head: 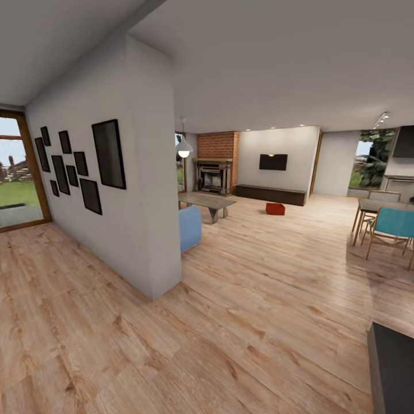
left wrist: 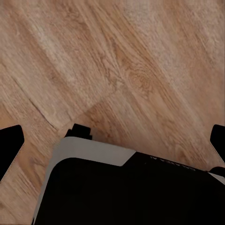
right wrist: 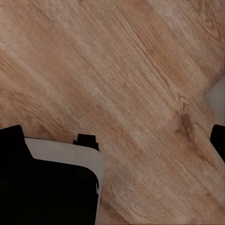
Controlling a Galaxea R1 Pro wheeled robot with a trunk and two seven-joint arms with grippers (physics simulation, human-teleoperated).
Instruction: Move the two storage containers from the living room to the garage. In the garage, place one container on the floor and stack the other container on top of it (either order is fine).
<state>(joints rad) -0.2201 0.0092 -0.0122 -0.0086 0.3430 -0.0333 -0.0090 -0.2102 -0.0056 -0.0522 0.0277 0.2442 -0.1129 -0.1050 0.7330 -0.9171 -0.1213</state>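
From the head view the robot looks across a light wood plank floor into the living room, where a red-brick fireplace stands at the far wall and serves as the landmark here. One orange-red open-topped rectangular storage container sits on the planks to the right of the fireplace, in front of the long dark low cabinet under the black wall television. A second container cannot be picked out from here. At this range the box is too small to tell whether anything lies inside it.

In front of the fireplace's base stands a grey low coffee table, and nearer still the corner of a pale blue sofa pokes out from behind a white partition wall hung with dark picture frames. Well to the right of the fireplace are wooden dining chairs with teal seats.

The step in hand looks like the approach drive. To do it well, steer right of the partition and sofa corner, keep left of the chairs, and stop squarely facing the container.

Both wrist views look down on planks. The left gripper and right gripper each show dark fingertips spread wide at the picture edges, holding nothing.
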